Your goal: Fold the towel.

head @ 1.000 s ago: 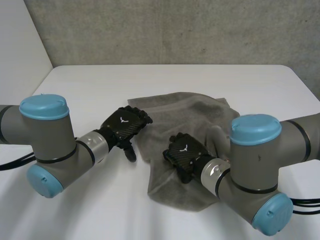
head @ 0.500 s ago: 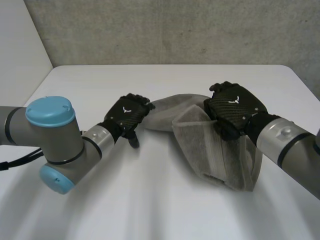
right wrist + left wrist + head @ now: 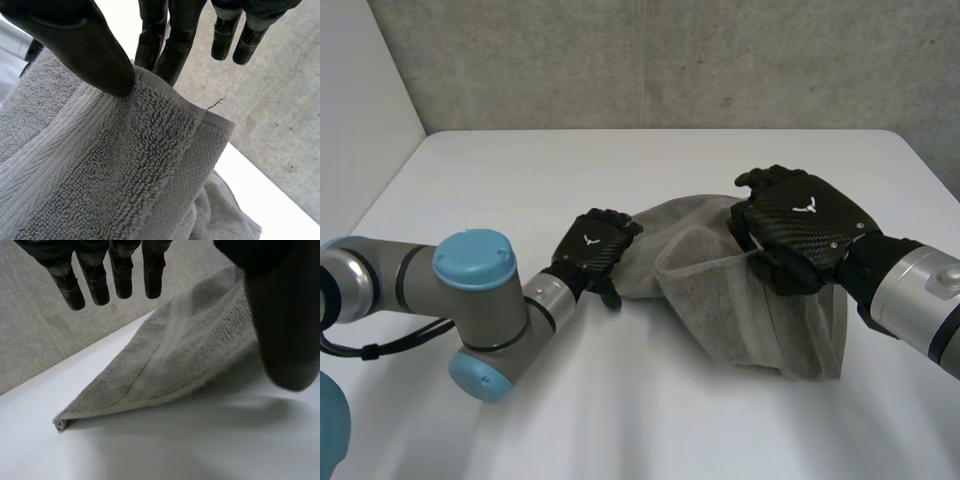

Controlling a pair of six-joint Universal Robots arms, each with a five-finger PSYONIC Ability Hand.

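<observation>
The grey terry towel [image 3: 720, 295] lies on the white table [image 3: 620, 420], its near right part raised in a draped fold and its woven band visible toward the flat left end. My right hand [image 3: 798, 228] pinches the lifted hem between thumb and fingers. My left hand [image 3: 588, 250] is at the towel's left end, fingers straight and apart, gripping nothing.

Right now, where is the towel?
In the head view, the towel lies on the table right of centre: the right hand pinches its lifted edge, the left hand is at its other end.
</observation>
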